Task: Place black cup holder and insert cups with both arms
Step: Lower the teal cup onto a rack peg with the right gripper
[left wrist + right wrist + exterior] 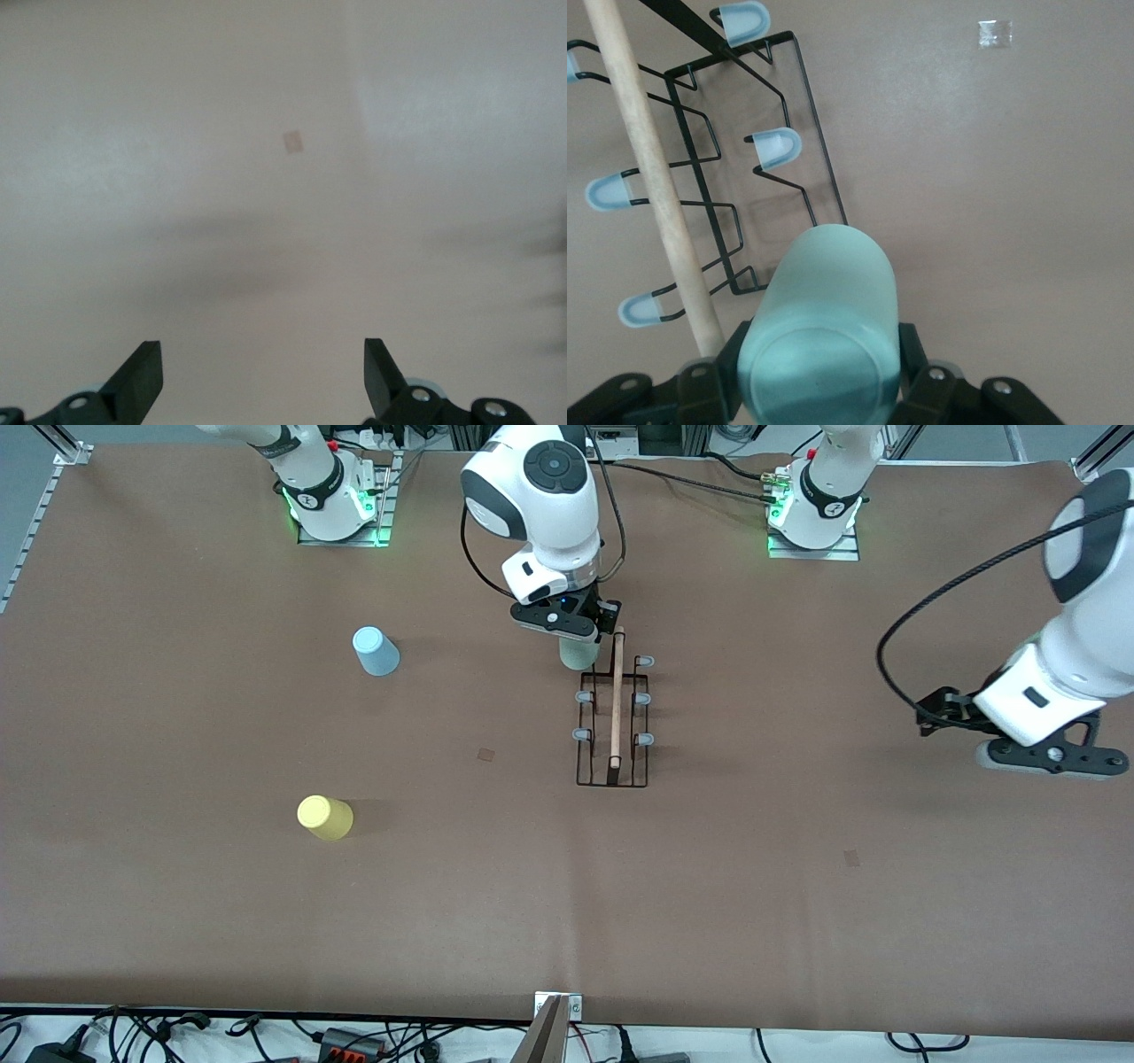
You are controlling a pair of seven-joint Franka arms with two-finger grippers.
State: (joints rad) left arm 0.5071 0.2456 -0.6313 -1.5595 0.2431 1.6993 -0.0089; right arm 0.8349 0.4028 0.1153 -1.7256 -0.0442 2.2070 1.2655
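**A:** Where does the black cup holder (612,722) stand?

**B:** On the brown table (709,886), near the middle, its long side running toward the front camera. A light wooden rod handle (617,695) runs along its top. Pegs tipped pale blue-grey (644,700) jut from both long sides. No cup sits on a peg visible in the front view.

**A:** And the right gripper (580,646)?

**B:** It hangs over the end of the rack closest to the robots' bases. Its fingers (908,350) pinch the pale sage green cup (824,328) on two sides. In the right wrist view the cup lies just beside the rod handle, above the rack's wire frame; whether it touches a peg cannot be told.

**A:** The left gripper (263,376)?

**B:** It waits above bare table toward the left arm's end, well apart from the rack. Its fingers (142,376) are spread wide with nothing between them.

**A:** The remaining cups?

**B:** Both stand mouth-down toward the right arm's end of the table. The light blue cup (376,651) is farther from the front camera; the yellow cup (324,817) is nearer to it. They are well apart from each other and from the rack.
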